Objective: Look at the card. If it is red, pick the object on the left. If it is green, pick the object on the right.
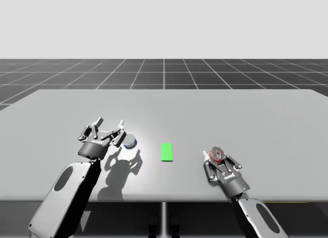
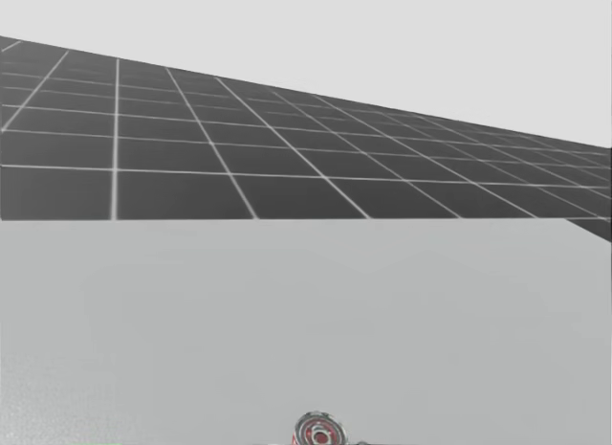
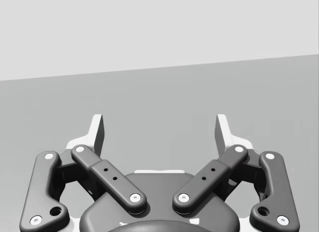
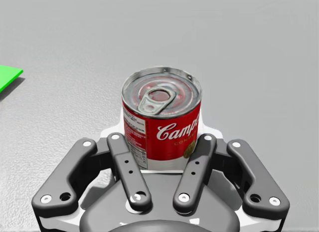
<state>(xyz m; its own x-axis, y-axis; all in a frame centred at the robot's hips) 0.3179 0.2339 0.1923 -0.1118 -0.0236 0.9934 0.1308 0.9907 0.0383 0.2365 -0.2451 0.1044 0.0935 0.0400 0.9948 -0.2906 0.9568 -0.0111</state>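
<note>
With the card (image 1: 167, 151) green, the right gripper (image 4: 160, 134) clamps the red can (image 4: 162, 100), needing a steady lift; the left gripper (image 3: 159, 129) gapes.

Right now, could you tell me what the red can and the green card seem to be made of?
The red can looks like metal: its lid is silvery and glossy with a pull tab, and a printed red and white label wraps its side. The green card is flat, thin and matte, perhaps paper or plastic.
</note>
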